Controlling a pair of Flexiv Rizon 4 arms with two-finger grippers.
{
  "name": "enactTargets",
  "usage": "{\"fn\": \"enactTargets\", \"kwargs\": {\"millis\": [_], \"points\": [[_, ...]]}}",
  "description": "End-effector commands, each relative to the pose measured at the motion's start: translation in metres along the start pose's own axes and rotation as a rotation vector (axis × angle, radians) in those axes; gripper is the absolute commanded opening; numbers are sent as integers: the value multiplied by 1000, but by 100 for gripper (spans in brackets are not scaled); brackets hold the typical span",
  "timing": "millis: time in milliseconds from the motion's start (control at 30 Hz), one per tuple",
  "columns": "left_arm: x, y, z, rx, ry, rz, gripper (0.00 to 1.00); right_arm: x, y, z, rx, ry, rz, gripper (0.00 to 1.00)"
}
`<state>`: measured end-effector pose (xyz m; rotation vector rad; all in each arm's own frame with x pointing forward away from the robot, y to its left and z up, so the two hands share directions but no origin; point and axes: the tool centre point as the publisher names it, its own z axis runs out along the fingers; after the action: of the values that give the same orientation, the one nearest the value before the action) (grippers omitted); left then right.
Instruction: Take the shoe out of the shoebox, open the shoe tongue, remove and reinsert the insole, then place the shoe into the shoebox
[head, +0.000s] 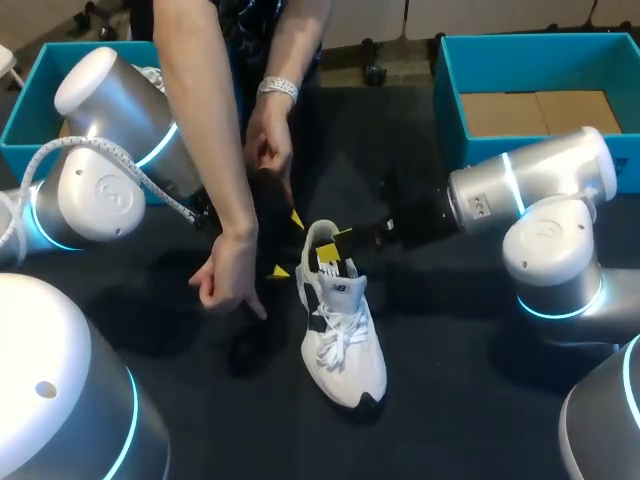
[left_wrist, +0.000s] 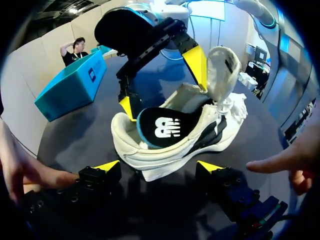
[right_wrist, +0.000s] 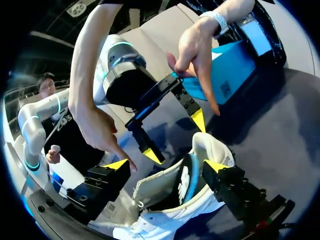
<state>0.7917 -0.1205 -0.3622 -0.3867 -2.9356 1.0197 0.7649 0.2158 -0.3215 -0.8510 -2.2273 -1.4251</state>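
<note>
The white shoe (head: 345, 350) stands on the dark, matte table (head: 450, 400) near its middle, rounded toe pointing near and heel far; its upper looks like soft mesh with smooth panels, loose white laces (head: 338, 345) and a black trim at the toe. The padded tongue (left_wrist: 222, 70) is folded back and up; the black insole (left_wrist: 165, 127), thin, with a blue edge and a white mark, sits tilted in the opening. The right gripper (right_wrist: 166, 165) spans that opening with its fingers spread wide, 1 yellow tip against the tongue and 1 at the heel collar, not clamped. The left gripper (left_wrist: 159, 167) sits just left of the heel, fingers apart, nothing between them. A person reaches over the table; the near hand (head: 230, 280) is beside the left gripper, the far hand (head: 268, 145), with a beaded bracelet (head: 278, 88), above it. 2 teal boxes stand at the far corners; the right shoebox (head: 540, 50) shows a brown cardboard floor, the left shoebox (head: 30, 100) is mostly hidden by the arm.
</note>
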Motion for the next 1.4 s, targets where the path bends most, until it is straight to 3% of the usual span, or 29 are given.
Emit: {"fn": "enactTargets", "kwargs": {"millis": [33, 1233, 1267, 1300, 1333, 1400], "points": [[0, 0, 0, -1, 0, 1, 100, 2, 8, -1, 17, -26, 8, 100], [6, -4, -2, 2, -6, -14, 100, 7, 28, -25, -43, -166, 99, 100], [9, -6, -2, 6, -10, -12, 100, 7, 28, -25, -54, -174, 106, 84], [11, -7, -2, 6, -10, -11, 100, 6, 28, -26, -57, -179, 109, 75], [13, -8, -2, -3, -12, -14, 100, 6, 27, -27, -60, -189, 120, 49], [17, -9, -3, -10, -24, -26, 100, 4, 26, -27, -63, -202, 137, 44]]}}
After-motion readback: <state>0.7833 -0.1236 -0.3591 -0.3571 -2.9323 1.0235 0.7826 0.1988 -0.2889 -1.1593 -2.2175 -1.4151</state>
